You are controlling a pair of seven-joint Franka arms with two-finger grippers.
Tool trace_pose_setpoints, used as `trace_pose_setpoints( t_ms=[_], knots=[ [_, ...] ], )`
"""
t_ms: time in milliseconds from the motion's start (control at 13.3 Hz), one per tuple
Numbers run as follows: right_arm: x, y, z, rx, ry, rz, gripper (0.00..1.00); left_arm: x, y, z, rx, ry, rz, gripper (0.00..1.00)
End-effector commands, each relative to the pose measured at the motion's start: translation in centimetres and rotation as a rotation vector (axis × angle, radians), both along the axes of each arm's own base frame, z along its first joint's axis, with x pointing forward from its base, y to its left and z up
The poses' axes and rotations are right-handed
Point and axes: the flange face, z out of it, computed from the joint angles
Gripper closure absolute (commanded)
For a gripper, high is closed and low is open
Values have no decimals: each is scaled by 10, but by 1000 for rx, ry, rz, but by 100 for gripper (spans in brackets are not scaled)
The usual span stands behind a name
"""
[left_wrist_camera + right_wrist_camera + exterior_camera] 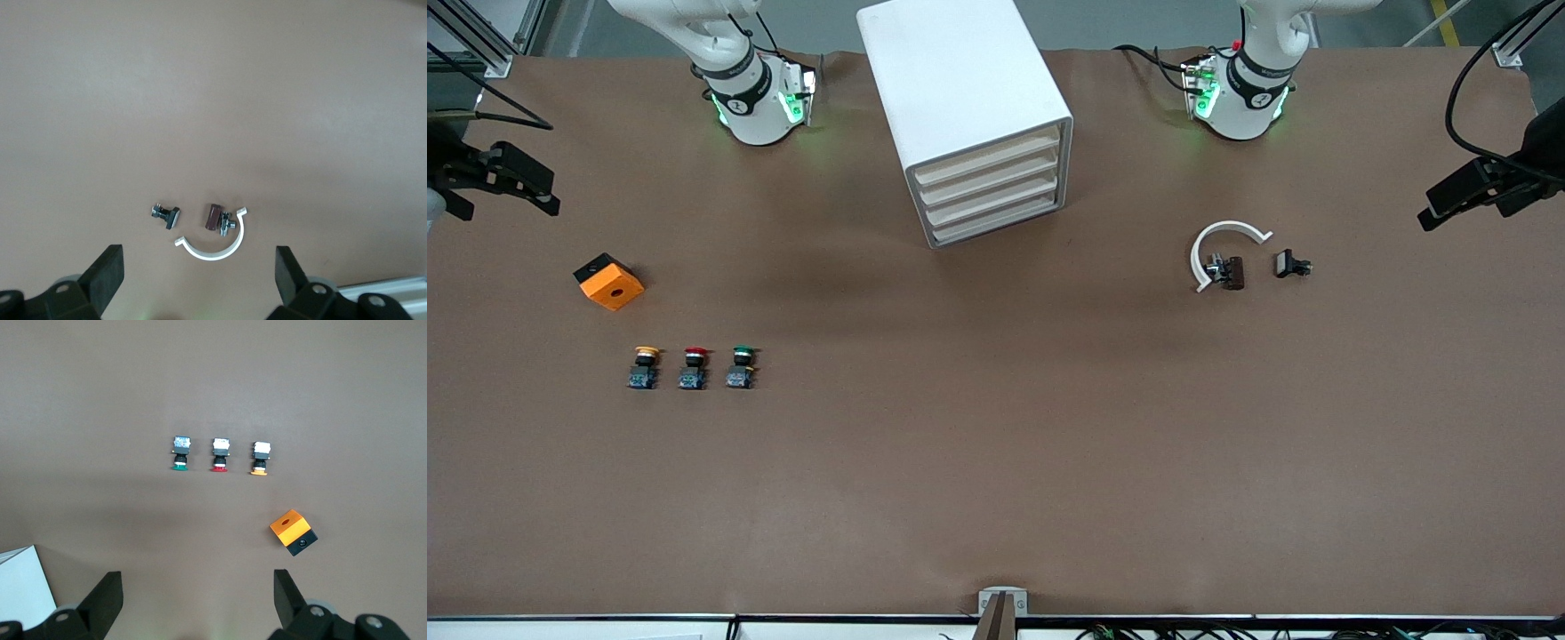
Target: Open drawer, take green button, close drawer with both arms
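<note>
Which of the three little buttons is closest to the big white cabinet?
The green-capped button, at the end of the row nearest the cabinet. The red-capped button sits in the middle, and the yellow-orange-capped button is farthest.

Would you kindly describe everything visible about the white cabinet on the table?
The cabinet is a boxy, glossy white unit, plastic by its look, standing on the brown table between the two arm bases, turned slightly askew. Its front holds four alike stacked drawers with pale beige fronts, all shut. Nothing touches it but the table.
</note>
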Motion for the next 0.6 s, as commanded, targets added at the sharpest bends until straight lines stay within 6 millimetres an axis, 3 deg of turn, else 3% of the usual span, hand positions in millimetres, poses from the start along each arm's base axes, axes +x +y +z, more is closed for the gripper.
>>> trace_pose_setpoints(
  t_ms=[0,226,527],
  knots=[
    [-1,3,-3,9,11,-6,0,-12,-8,-4,20,17,-53,0],
    [-12,0,-3,10,-35,-9,0,-16,-12,-7,30,24,-60,0],
    [-17,-1,-3,11,-38,-11,0,-21,0,-6,40,21,-82,0]
  ],
)
